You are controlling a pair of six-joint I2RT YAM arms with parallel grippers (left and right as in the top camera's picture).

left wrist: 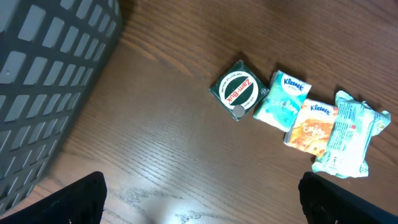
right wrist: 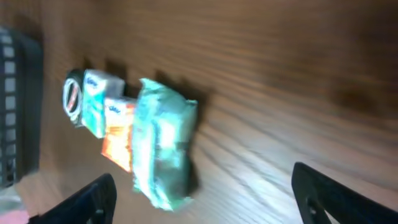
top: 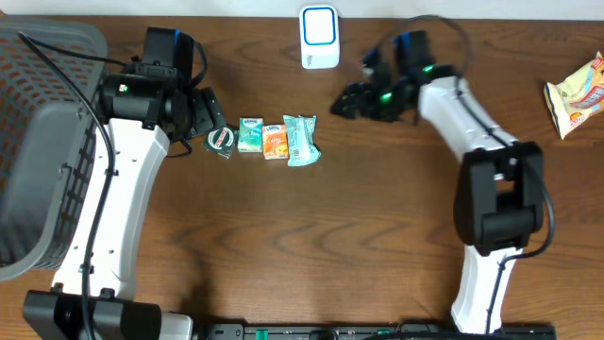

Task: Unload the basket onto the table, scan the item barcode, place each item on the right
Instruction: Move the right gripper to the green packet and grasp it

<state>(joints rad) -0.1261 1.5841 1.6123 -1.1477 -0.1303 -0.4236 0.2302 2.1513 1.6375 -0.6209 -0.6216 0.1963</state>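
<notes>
The 4 items lie in 1 short row in the middle of the tabletop [top: 377, 236], side against side. From the robot's left to its right they are a dark green square packet [top: 221, 140] with a round white label, a teal tissue pack [top: 250, 135], an orange tissue pack [top: 275, 141], and a pale teal wipes pack [top: 301, 140]. The wipes pack is soft and crinkled with uneven sealed ends; the 2 tissue packs are flat, glossy rectangles. No barcode can be read in any view.

The white scanner [top: 319, 36], with its blue rounded window, stands at the far edge, behind the row and apart from it.

The right claw [top: 342, 102] is released, its jaws wide, and it holds nothing. It hangs between the scanner and the wipes pack and touches neither. The left claw [top: 209, 118] is also released and empty, high above the table, to the left of the green packet.

In front of the row the dark, wood-grained tabletop is bare up to the near edge. A grey plastic grid basket [top: 38, 142] fills the left side. A crumpled yellow snack bag [top: 578, 94] lies at the right edge.
</notes>
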